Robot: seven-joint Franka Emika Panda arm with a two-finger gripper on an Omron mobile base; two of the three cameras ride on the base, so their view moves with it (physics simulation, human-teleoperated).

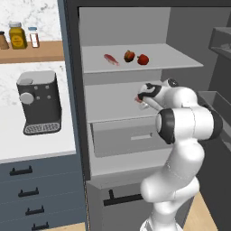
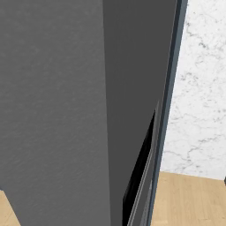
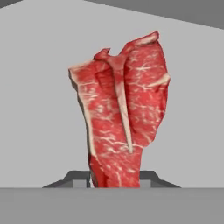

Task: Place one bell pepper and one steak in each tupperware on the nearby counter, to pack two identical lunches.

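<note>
From left to right we see a coffee machine (image 1: 39, 103) on the counter (image 1: 31, 140), an open fridge (image 1: 135, 90) holding another steak (image 1: 111, 59) and two bell peppers (image 1: 129, 56), and our gripper (image 1: 140, 100) closed on a steak (image 3: 122, 118) above the middle shelf (image 1: 113, 106).

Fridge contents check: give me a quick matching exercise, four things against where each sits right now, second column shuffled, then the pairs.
Things:
1. steak in the hand view
2. second steak
3. two bell peppers
4. coffee machine

Places:
A. upper fridge shelf, right of the meat
B. white counter left of the fridge
C. between the fingers of the gripper, at the middle shelf
D. upper fridge shelf, left of the red produce

Pairs: 1-C, 2-D, 3-A, 4-B
</note>
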